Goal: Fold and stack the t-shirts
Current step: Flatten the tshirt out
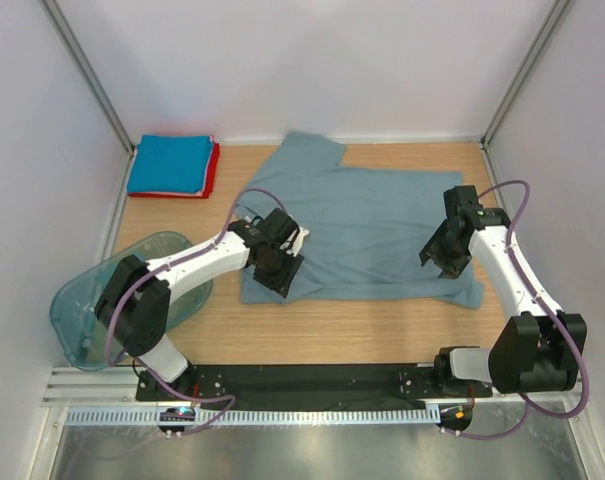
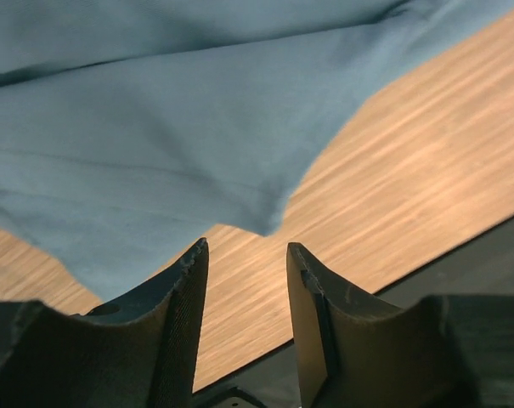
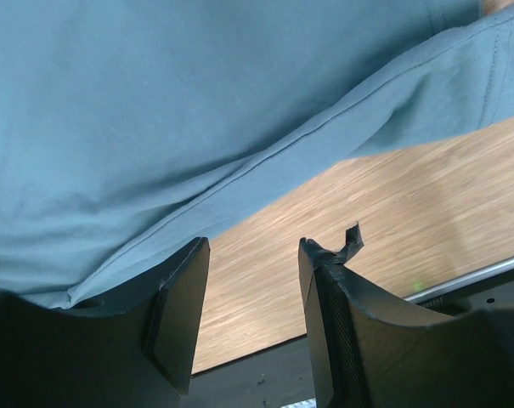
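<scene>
The grey-blue tee [image 1: 372, 225] lies spread flat in the middle of the tabletop [image 1: 332, 335]. It is mostly smooth with a few soft creases. One sleeve reaches toward the back wall [image 1: 302, 60] and another lies at its near right corner. Well to its back left, a blue tee [image 1: 170, 163] sits folded square on a red tee [image 1: 214, 172]. To its near left, a teal tub [image 1: 92, 300] stands at the tabletop's edge. The tabletop is pale wood, with white walls on three sides. The left jaws are just beside the tee's near left corner, apart, with only wood between them. The right jaws are at its right hem, likewise apart and gripping nothing. Bare wood runs along the tee's near edge.
</scene>
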`<state>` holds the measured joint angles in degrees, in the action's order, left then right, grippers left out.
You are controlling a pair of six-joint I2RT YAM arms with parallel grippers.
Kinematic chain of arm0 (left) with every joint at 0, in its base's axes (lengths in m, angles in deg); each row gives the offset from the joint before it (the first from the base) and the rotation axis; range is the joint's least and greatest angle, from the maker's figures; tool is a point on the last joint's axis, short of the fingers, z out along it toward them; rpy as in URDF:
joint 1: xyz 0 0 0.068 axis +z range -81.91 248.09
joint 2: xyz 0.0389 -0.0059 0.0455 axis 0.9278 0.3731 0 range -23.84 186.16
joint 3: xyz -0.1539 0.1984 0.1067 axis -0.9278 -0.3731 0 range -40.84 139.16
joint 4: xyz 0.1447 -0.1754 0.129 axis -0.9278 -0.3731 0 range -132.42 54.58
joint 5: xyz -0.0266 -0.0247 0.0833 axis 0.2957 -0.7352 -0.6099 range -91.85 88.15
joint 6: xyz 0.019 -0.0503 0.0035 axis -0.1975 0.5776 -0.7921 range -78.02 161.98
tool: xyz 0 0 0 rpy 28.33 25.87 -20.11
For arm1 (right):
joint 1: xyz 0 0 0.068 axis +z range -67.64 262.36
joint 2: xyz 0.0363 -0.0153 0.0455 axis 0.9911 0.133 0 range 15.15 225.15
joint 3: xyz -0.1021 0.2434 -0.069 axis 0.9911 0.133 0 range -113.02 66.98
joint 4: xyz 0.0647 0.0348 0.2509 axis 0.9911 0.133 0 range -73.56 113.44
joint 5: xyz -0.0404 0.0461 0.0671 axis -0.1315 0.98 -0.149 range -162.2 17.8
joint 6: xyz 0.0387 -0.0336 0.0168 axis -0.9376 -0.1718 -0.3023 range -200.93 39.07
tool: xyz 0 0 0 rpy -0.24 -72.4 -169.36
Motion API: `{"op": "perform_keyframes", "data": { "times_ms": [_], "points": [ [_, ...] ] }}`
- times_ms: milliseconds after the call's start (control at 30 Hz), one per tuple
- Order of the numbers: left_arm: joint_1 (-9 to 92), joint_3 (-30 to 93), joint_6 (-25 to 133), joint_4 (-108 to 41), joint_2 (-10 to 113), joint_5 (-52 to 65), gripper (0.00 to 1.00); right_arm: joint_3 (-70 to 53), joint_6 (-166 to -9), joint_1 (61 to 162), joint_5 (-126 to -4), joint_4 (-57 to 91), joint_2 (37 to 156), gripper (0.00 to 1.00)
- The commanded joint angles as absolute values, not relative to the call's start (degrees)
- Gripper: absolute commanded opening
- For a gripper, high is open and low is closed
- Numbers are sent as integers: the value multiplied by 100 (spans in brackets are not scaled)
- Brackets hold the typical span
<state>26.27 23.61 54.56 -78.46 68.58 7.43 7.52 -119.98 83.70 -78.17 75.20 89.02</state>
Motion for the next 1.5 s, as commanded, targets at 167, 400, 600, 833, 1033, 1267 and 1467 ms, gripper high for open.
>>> {"op": "perform_keyframes", "data": {
  "times_ms": [167, 400, 600, 833, 1033, 1267, 1467],
  "points": [
    [3722, 3315, 7595, -8602, 6905, -431, 37, 475, -11907, 8517, -7580, 7295, 8854, 54],
    [4330, 3713, 9337, -8527, 6845, -564, 40, 659, -11943, 8640, -7466, 7278, 8687, 54],
    [4674, 3202, 10367, -8051, 6792, -404, 39, 686, -11855, 8657, -7475, 7348, 8494, 54],
    [4656, 2781, 10930, -7911, 6835, -800, 40, 774, -11872, 8649, -7413, 7304, 8353, 54],
    [4656, 2983, 10939, -8305, 7477, -1037, 34, 800, -11899, 8649, -7422, 7313, 8309, 54],
    [4647, 2728, 11009, -7954, 7495, -1389, 35, 853, -11899, 8649, -7492, 7331, 8274, 54],
    [4647, 2482, 11071, -7629, 7538, -1301, 31, 871, -11942, 8640, -7510, 7348, 8274, 54]
  ]
}}
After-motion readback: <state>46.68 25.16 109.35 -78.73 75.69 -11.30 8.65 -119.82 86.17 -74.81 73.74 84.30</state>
